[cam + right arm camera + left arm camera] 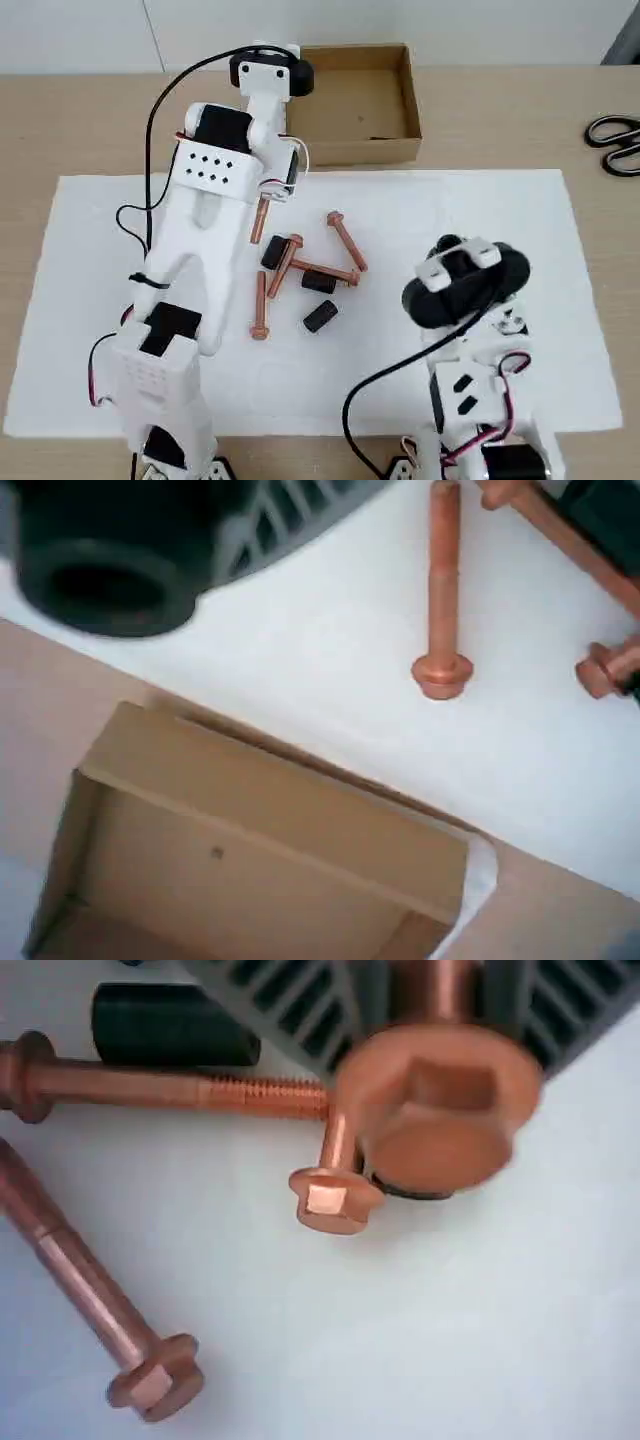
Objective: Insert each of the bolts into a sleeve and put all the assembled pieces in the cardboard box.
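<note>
— Copper-coloured flanged hex bolt (435,1110), head square to the left wrist lens. Who has it?

— The left gripper (278,182), jaws pinched narrow on the shank. The long axis runs straight up between them, with the head end out in the open.

— And its partner?

— A short black cylindrical sleeve (100,572), clamped in the right gripper (215,525), bore open toward that wrist lens.

— How do the two lie?

— Well apart. From the left jaws the sleeve is off across the white paper sheet (500,220), and the loose pile lies between the two sets of jaws. I judge the coming move turns on bringing shank and bore onto one line. How far off line they are now, I cannot tell.

— The box?

— The open brown cardboard box (360,152) sits just behind the left jaws and well away from the right ones, so the left arm is nearer.

— Count.

— Five bolts: one held, four loose bolts (260,300) just beyond the left jaws. Four sleeves that I can see: one held, three loose sleeves (320,316) among them. One box, no assembled piece showing in it.
</note>
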Controlling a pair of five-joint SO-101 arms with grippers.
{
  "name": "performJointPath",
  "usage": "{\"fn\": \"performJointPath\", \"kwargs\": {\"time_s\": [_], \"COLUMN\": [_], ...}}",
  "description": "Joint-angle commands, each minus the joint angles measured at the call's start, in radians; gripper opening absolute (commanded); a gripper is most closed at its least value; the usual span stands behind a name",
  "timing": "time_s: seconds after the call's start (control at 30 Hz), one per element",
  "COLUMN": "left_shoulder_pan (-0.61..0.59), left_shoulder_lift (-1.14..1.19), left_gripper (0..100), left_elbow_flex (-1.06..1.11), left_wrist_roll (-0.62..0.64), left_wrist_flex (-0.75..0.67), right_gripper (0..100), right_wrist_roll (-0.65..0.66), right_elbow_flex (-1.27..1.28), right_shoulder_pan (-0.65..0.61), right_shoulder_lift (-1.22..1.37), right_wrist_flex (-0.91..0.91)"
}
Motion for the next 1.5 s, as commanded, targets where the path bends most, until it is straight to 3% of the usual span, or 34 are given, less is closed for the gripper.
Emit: {"fn": "performJointPath", "kwargs": {"time_s": [0.0, 0.27, 0.63, 0.83, 1.23, 1.4, 1.47], "left_shoulder_pan": [0.003, 0.002, -0.181, -0.144, 0.006, -0.005, -0.026], "left_shoulder_lift": [-0.078, -0.078, -0.227, -0.304, -0.377, -0.407, -0.446], "left_gripper": [1, 1, 1, 1, 1, 1, 1], "left_elbow_flex": [-0.048, -0.051, -0.355, -0.311, -0.062, 0.021, 0.045], "left_wrist_roll": [0.003, 0.003, 0.002, 0.005, 0.003, 0.005, 0.06], "left_wrist_flex": [0.015, 0.012, -0.003, 0.017, 0.011, -0.095, -0.169], "right_gripper": [0.5, 0.5, 0.5, 0.5, 0.5, 0.5, 0.4], "right_wrist_roll": [-0.081, -0.101, -0.104, -0.101, -0.103, -0.103, -0.104], "right_elbow_flex": [0.032, 0.118, 0.391, 0.48, 0.499, 0.505, 0.506], "right_shoulder_pan": [-0.012, 0.021, 0.018, -0.114, -0.318, -0.321, -0.32], "right_shoulder_lift": [-0.039, -0.038, -0.038, -0.038, -0.038, -0.038, -0.038], "right_wrist_flex": [0.007, -0.081, -0.558, -0.743, -0.591, -0.558, -0.532]}}
